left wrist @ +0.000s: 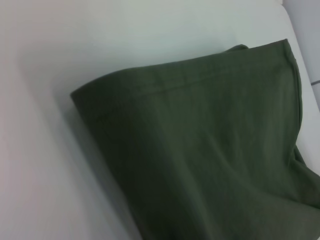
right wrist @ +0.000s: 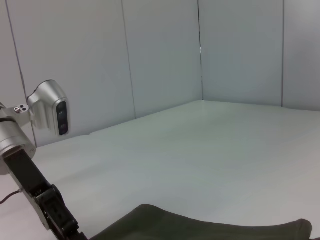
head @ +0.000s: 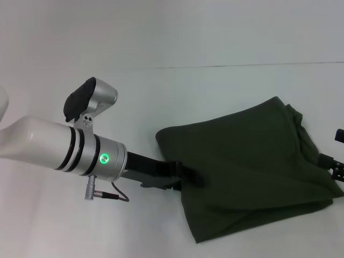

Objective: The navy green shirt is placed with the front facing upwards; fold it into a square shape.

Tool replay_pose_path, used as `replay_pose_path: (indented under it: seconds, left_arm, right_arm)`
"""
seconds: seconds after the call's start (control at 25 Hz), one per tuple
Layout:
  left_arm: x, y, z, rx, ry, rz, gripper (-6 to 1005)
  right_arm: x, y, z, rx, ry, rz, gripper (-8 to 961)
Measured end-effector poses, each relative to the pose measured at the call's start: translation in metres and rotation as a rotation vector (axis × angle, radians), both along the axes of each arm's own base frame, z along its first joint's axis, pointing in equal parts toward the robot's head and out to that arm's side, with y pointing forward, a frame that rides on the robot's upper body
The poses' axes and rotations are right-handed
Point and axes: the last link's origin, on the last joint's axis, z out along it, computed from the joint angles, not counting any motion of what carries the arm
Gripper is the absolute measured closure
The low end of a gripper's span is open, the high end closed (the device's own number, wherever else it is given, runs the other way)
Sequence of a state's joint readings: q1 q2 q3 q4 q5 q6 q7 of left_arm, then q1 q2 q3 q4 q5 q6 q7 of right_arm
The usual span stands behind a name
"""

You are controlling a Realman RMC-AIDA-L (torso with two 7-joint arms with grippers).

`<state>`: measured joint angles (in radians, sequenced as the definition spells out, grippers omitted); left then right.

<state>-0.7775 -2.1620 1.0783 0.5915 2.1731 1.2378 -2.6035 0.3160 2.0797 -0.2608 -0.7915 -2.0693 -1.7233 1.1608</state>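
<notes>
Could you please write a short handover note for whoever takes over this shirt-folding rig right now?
Left claw: at the near-left edge of the shirt, black fingers reaching onto or under the cloth; whether it grips is not visible.
Right claw: at the shirt's right edge, mostly out of view; finger state unclear.
Shirt: on the white table, right of centre, already folded over into a rough, lumpy rectangle, plain green side showing, no print visible.
Left to do: tidy the uneven right side and square up the fold.
</notes>
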Motion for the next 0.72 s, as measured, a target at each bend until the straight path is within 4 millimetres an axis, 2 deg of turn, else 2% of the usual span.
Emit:
replay_pose_path:
  seconds: [0.08,0.2,0.72]
  left_arm:
    - [0.0002,0.0002,0.0002,0.001,0.000,-0.004,318]
    - [0.0009,0.0002,0.0003,0.000,-0.002,-0.013,530]
    - [0.0010,0.0007,-0.0006,0.007,-0.002,-0.022,822]
  right_arm:
    - [-0.0004,-0.0002,-0.0005,-0.001,0.002,0.001,127]
    - [-0.0015,-0.0007,-0.0010,-0.005,0.007,0.006,130]
    - [-0.0049,0.0000,0.0010,-0.004,0.004,0.023,137]
